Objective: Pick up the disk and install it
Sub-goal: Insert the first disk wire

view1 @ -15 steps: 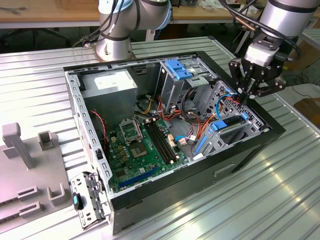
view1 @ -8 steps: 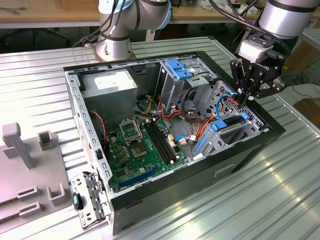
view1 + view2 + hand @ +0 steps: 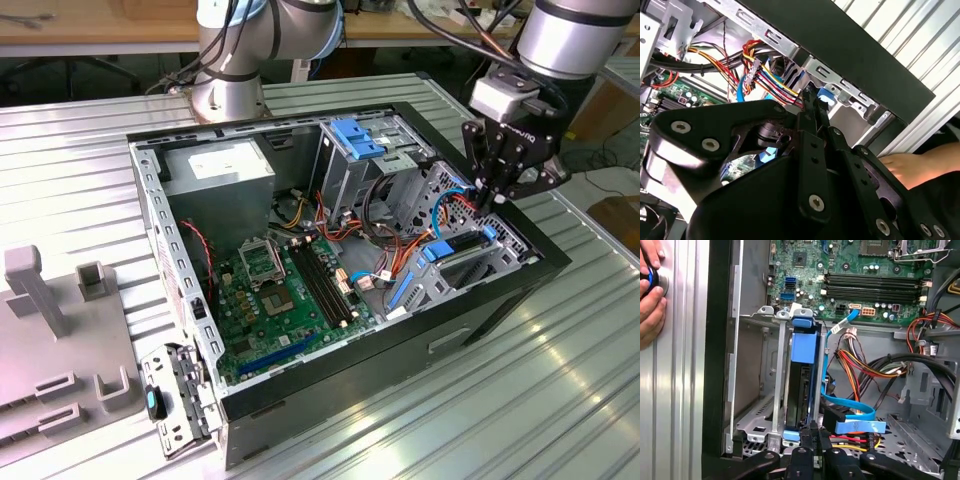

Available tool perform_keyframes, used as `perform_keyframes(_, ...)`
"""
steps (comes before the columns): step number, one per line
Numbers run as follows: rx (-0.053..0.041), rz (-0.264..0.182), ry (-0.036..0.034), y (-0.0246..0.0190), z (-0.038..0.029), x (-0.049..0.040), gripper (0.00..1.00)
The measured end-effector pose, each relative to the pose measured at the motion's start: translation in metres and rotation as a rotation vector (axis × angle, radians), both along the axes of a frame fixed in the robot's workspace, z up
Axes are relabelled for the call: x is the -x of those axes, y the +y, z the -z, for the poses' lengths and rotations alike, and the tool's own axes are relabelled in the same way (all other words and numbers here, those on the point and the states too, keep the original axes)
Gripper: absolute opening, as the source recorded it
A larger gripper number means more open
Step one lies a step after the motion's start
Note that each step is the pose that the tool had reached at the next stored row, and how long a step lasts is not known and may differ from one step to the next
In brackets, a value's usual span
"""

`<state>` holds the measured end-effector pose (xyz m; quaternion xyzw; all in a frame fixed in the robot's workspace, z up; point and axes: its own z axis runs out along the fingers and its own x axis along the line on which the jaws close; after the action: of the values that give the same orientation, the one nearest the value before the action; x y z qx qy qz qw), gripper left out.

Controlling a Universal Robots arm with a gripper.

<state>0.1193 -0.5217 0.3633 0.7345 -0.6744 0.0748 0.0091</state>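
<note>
The gripper (image 3: 815, 437), fingers almost closed, hovers at the near end of the disk (image 3: 802, 390), which sits edge-on in its blue carrier inside the metal drive cage (image 3: 760, 390) beside the case wall (image 3: 720, 340). I judge this the connecting step: what remains calls for plugging in the disk's cable. Room is tight, with blue SATA cables (image 3: 850, 415) and power wires (image 3: 860, 365) crowding one side; farther off lies the motherboard (image 3: 850, 270), and a person's hand (image 3: 651, 295) rests outside the case.

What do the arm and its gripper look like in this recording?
The arm has silver-grey tube segments with black cables running alongside. At its wrist sits a pale grey block. The gripper is black, built of linked bars joined by silver screw heads, with slim dark jaws.
</note>
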Motion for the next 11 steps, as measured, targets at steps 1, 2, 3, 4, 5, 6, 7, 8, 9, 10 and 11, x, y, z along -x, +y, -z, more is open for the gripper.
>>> perform_keyframes(1, -0.0001, 0.005, 0.0, 0.0, 0.0001, 0.0003, 0.16)
perform_keyframes(2, -0.0001, 0.009, 0.0, 0.0, 0.0001, 0.001, 0.16)
perform_keyframes(3, -0.0001, 0.014, 0.0, 0.0, 0.0006, 0.0033, 0.16)
perform_keyframes(4, 0.0004, 0.025, 0.0, 0.0, 0.0015, 0.0038, 0.16)
perform_keyframes(5, 0.0005, 0.039, 0.0, 0.0, 0.0021, 0.0038, 0.16)
perform_keyframes(6, 0.0006, 0.054, 0.0, 0.0, 0.0026, 0.0039, 0.16)
perform_keyframes(7, 0.0007, 0.074, 0.0, 0.0, 0.0033, 0.0039, 0.16)
perform_keyframes(8, 0.0008, 0.089, 0.0, 0.0, 0.0039, 0.0039, 0.16)
perform_keyframes(9, 0.001, 0.104, 0.0, 0.0, 0.0048, 0.0039, 0.16)
perform_keyframes(10, 0.0011, 0.111, -0.0001, -0.0001, 0.0055, 0.0038, 0.16)
perform_keyframes(11, 0.0018, 0.116, -0.0002, -0.0004, 0.0062, 0.0038, 0.16)
